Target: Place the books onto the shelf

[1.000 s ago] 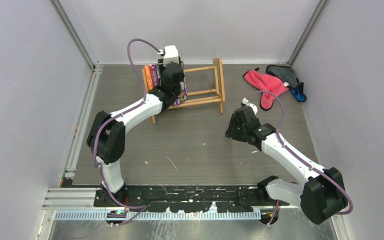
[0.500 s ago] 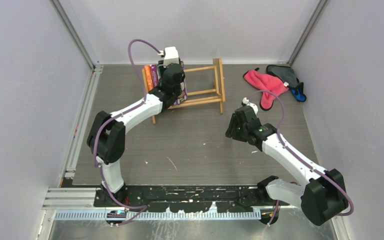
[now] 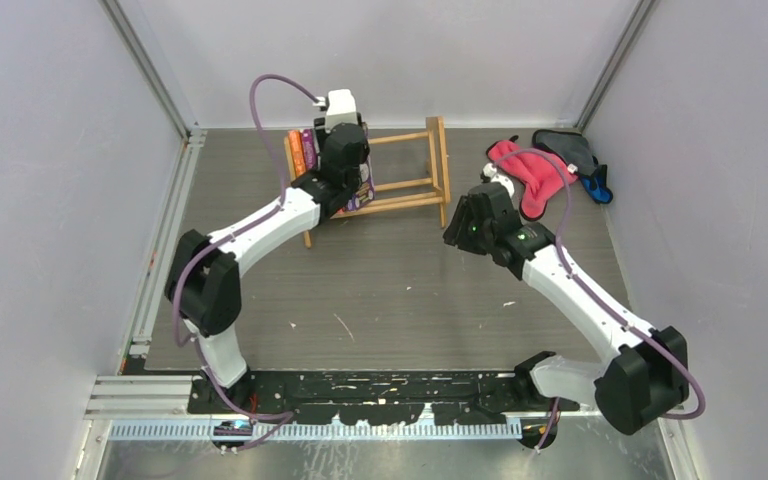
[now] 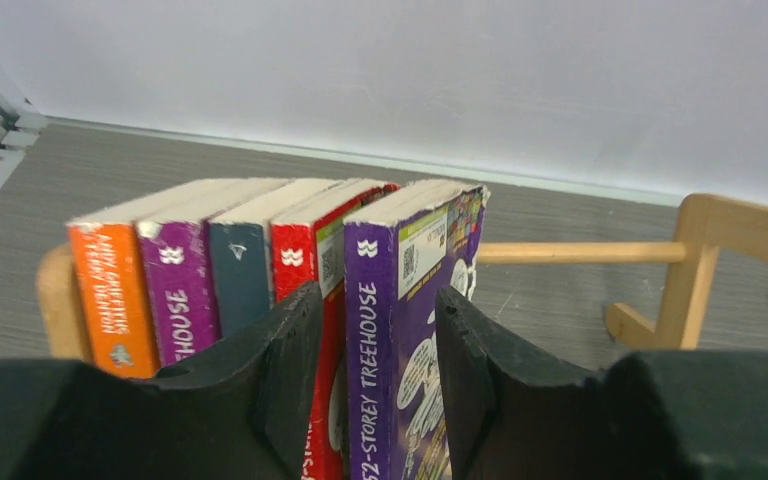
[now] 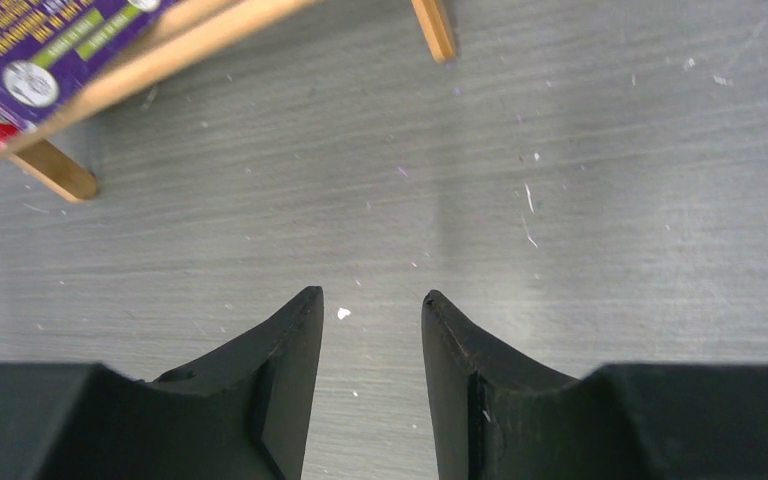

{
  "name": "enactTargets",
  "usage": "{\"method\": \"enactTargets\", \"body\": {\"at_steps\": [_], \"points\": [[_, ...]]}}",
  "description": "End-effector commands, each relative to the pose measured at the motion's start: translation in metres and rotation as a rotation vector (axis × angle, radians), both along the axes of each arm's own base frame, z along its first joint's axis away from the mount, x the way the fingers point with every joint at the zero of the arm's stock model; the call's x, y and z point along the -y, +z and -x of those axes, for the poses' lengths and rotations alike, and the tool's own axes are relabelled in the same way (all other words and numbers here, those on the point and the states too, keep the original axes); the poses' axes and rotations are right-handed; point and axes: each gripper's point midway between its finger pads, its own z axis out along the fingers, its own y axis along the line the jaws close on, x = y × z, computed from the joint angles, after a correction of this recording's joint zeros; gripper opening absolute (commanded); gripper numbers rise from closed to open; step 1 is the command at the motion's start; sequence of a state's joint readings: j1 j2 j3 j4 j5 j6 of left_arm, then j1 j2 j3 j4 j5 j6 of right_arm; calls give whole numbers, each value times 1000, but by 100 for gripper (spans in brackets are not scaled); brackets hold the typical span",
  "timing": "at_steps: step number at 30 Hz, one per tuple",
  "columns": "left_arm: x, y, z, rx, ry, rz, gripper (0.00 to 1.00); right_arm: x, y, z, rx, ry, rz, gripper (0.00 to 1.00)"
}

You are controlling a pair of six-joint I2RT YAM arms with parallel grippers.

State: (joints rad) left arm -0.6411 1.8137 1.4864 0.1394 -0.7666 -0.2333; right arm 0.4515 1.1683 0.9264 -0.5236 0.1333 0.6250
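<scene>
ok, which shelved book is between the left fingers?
The purple Treehouse paperback, rightmost of the row, just right of the red one.

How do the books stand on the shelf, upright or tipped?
Upright: the books stand spine-out, side by side, at the left end of the shelf.

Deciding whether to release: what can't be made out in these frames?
1. Left wrist view: the left gripper straddles the purple book; its own fingers and the bottom edge hide the book's foot, so seating and grip are unclear.
2. Top view: the left arm covers most of the books and the shelf's left half.
3. Right wrist view: the top edge cuts off all but the shelf's front rail, two legs and the lower ends of some books.
</scene>
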Motion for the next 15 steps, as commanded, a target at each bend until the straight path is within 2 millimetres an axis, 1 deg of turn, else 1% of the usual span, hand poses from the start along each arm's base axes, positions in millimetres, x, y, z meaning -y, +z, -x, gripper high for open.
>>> {"method": "enactTargets", "body": {"at_steps": [1, 3, 5, 6, 8, 10, 13, 15], "points": [[-12, 90, 22, 140, 6, 121, 46, -17, 36, -31, 105, 15, -22, 46], [-17, 102, 32, 145, 10, 139, 46, -26, 44, -42, 120, 22, -37, 44], [-24, 111, 40, 145, 22, 143, 46, -38, 49, -54, 132, 38, -42, 42], [-27, 115, 45, 147, 29, 143, 46, -45, 58, -62, 154, 45, -46, 41], [-35, 122, 53, 151, 43, 148, 46, -59, 63, -75, 177, 61, -35, 38], [-42, 122, 61, 132, 51, 134, 46, -73, 67, -90, 190, 65, -34, 33], [-61, 123, 73, 123, 102, 119, 46, -96, 80, -116, 220, 80, -41, 22], [-71, 124, 80, 128, 128, 118, 46, -107, 88, -134, 237, 83, -30, 15]]}}
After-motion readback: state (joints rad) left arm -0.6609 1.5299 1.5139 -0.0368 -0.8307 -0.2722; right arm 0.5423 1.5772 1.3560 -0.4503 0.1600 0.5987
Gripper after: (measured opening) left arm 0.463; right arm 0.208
